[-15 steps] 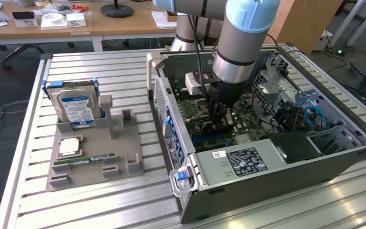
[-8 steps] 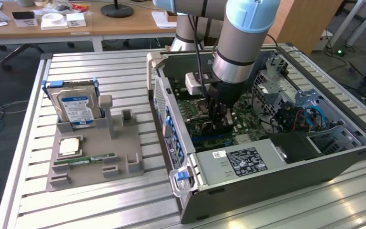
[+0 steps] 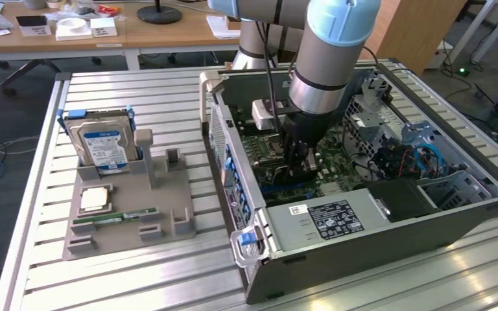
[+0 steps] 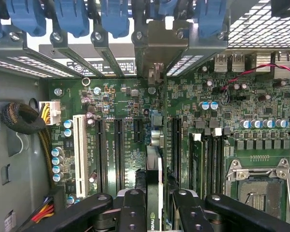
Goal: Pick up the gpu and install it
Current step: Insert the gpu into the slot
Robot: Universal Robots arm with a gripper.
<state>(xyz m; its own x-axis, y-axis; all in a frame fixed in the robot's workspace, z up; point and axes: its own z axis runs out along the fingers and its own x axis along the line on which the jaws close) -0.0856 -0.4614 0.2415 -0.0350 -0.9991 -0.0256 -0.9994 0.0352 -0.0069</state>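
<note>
Currently catalogued, item by item.

Gripper (image 3: 299, 170): lowered into the open computer case (image 3: 456, 214) over the motherboard (image 3: 271, 159); in the wrist view its two black fingers (image 4: 132, 212) sit either side of the card, jaws clamped on the gpu.

Gpu (image 4: 154, 193): held on edge between the fingers, standing upright in line with the expansion slots (image 4: 118, 154), its silver bracket (image 4: 159, 48) reaching up at the case's rear slot openings among the blue retainer clips (image 4: 70, 17). Whether it is fully seated in the slot cannot be told.

Motherboard: green, with an empty CPU socket (image 4: 260, 186) and memory slots (image 4: 210, 159) beside the card.

Grey fixture tray (image 3: 158, 243): on the slatted metal table (image 3: 102, 285), at the exterior view's left of the case. It carries an upright hard drive (image 3: 102, 142) with a blue-white label, a square processor (image 3: 95, 197) and a narrow green RAM stick (image 3: 115, 217).

Power supply (image 3: 336, 217): at the near end of the case, labelled.
</note>
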